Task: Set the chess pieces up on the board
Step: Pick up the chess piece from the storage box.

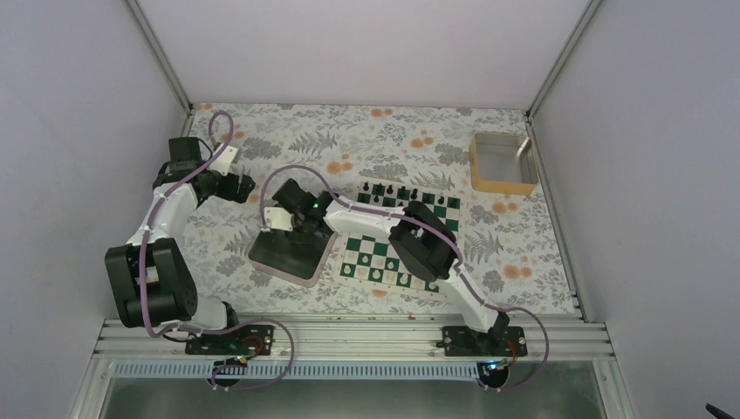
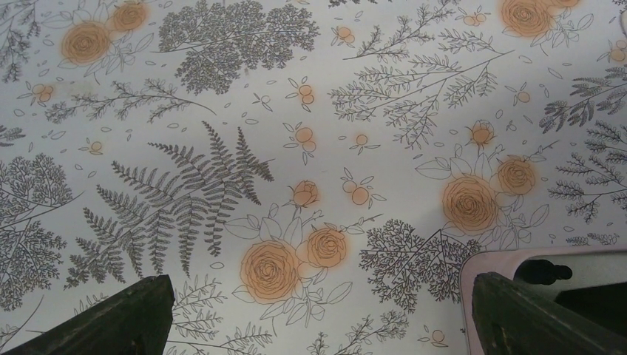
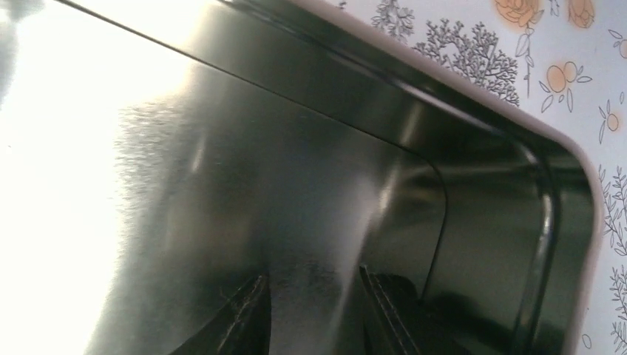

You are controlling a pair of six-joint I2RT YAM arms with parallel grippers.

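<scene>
The green and white board [image 1: 410, 229] lies right of centre on the table. Several black chess pieces [image 1: 403, 193] stand along its far row, and pale pieces stand on its near rows. My right gripper [image 1: 291, 220] hangs low inside the shiny metal tray [image 1: 301, 262]. In the right wrist view its jaws [image 3: 314, 299] are slightly apart over the bare tray floor [image 3: 222, 185], with nothing between them. A dark lump [image 3: 403, 285] lies just right of the right finger; I cannot tell what it is. My left gripper [image 1: 245, 188] is open and empty above the cloth, its fingertips [image 2: 140, 310] wide apart.
The tray's pink rim [image 2: 510, 257] enters the left wrist view at lower right, with a small dark shape [image 2: 543, 272] inside it. A yellow-walled metal box [image 1: 503, 163] stands at the far right. The floral cloth [image 1: 366, 140] covers the table.
</scene>
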